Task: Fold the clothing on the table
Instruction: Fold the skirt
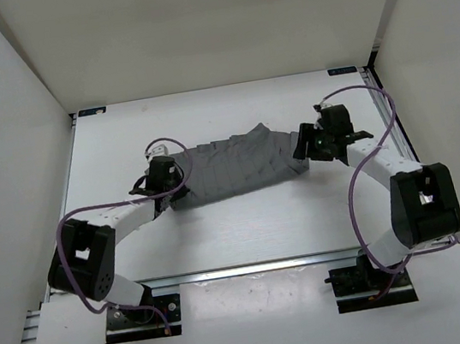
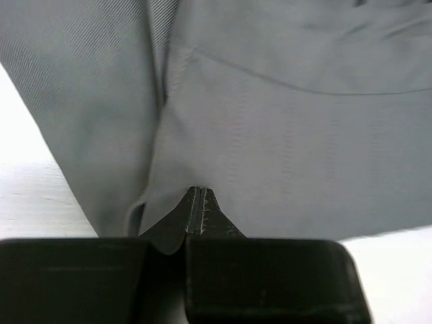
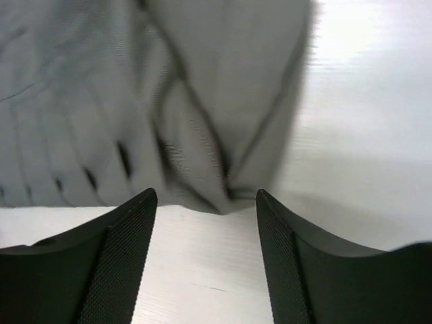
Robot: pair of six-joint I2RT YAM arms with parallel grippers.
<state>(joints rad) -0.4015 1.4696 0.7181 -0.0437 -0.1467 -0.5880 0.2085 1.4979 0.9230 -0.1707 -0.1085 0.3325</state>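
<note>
Left gripper (image 2: pixel 196 197) clenched on clothing (image 1: pixel 238 166) edge; right gripper (image 3: pixel 206 196) released, hem just ahead: advance, then pinch.

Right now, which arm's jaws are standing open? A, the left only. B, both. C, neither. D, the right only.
D: in its wrist view the right arm's jaws stand well apart with bare table showing between them, while the left arm's jaws are pressed together on the edge of the clothing.

Pleated grey clothing (image 1: pixel 242 163) lies crumpled across the white table (image 1: pixel 247 230).
</note>
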